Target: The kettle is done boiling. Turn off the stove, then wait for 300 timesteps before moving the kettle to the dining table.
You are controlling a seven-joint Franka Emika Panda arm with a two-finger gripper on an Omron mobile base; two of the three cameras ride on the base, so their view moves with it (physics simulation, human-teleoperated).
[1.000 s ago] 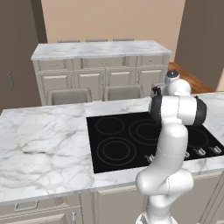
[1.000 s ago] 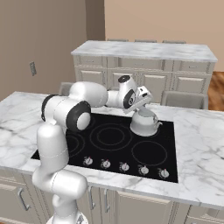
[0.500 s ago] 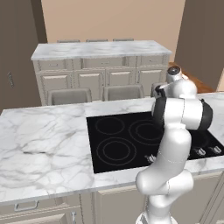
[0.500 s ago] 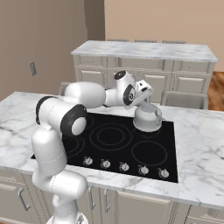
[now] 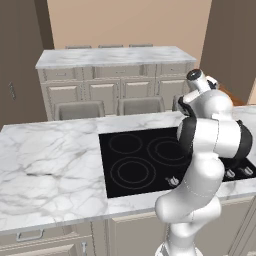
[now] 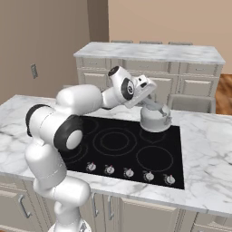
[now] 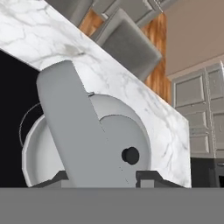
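Note:
The small white-grey kettle (image 6: 155, 119) hangs over the rear right burner of the black stove (image 6: 118, 145), seemingly just off the glass. My gripper (image 6: 151, 105) reaches from the left and is shut on the kettle's arched handle. In the hand view the broad grey handle (image 7: 74, 127) runs down between my fingertips (image 7: 148, 177), above the domed lid with its dark knob (image 7: 130, 155). The gripper (image 7: 103, 179) sits right over the kettle (image 7: 118, 135). Silver knobs (image 6: 129, 172) line the stove's front edge. The dining table is out of view.
White marble island top (image 6: 206, 149) surrounds the stove (image 5: 145, 160). Grey chairs (image 6: 190, 103) stand along its far side. Behind them is a marble counter with panelled cabinets (image 6: 149, 52). My arm (image 5: 210, 135) blocks the stove's right end in the left base view.
The gripper, holding the kettle's handle, has carried the kettle slightly up and to the right over the rear right burner. The arm's elbow has swung back and to the left.

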